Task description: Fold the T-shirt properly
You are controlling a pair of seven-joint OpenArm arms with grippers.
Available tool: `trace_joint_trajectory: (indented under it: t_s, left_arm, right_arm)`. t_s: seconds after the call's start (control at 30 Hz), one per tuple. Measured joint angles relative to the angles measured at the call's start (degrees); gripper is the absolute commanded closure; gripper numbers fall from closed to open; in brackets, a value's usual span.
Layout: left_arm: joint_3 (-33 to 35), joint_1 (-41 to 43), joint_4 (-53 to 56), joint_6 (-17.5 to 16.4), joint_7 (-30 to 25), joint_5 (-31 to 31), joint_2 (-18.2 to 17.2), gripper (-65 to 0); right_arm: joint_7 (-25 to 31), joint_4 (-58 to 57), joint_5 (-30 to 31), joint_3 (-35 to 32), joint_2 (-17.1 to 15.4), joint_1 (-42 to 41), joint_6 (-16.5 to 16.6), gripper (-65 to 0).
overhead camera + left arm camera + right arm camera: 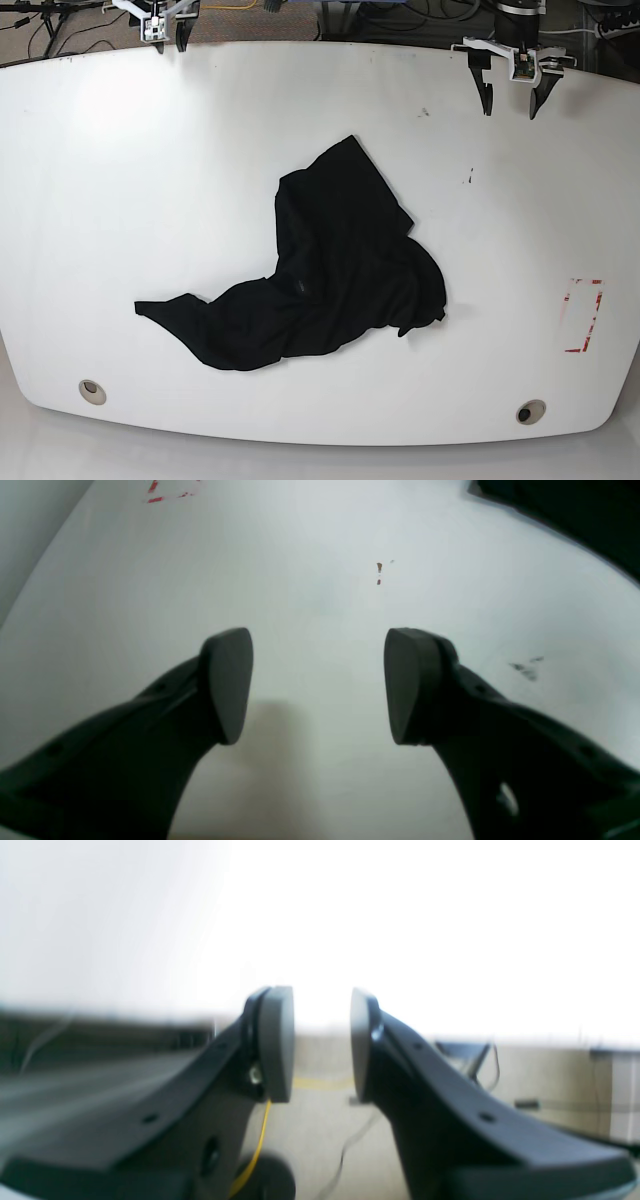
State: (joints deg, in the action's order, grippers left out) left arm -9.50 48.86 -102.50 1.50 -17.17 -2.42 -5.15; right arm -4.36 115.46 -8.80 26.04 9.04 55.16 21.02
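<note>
Two hands, both at the far edge of the white oval desk [120, 180], the left still, the right moving, neither holding anything: left hand [510, 100] at about 1 o'clock in the base view with jaws spread wide over bare desk, right hand [168, 38] at about 11 o'clock with jaws part-open, a clear gap between the pads and nothing in it. Crumpled plain black cloth T-shirt [330, 280] sits mid-desk, slightly toward 6 o'clock, unfolded, long axis running roughly 8 o'clock to 1 o'clock; one tail trails out toward 8, a peak points toward 12. Shirt lies toward 7 o'clock from the left hand and 5 o'clock from the right, well apart from both. My read: left hand is nearer the peaked end. Left wrist view catches only a dark corner of the shirt at its 1 o'clock and a red mark [155, 499] near 11; right wrist view is blurred, aimed off-desk at floor and cables, no shirt. Only the base view gives the layout.
</note>
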Motion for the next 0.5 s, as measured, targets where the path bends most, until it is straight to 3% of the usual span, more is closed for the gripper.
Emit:
trace_joint_trajectory:
  t_s: [0.5]
  left_arm:
    - [0.1,-1.1,-1.6,0.0,0.3,0.1,0.0,-38.1]
  right_arm:
    - [-4.9,-0.1,-0.2,0.2,-0.3,-11.6,0.0,-18.5]
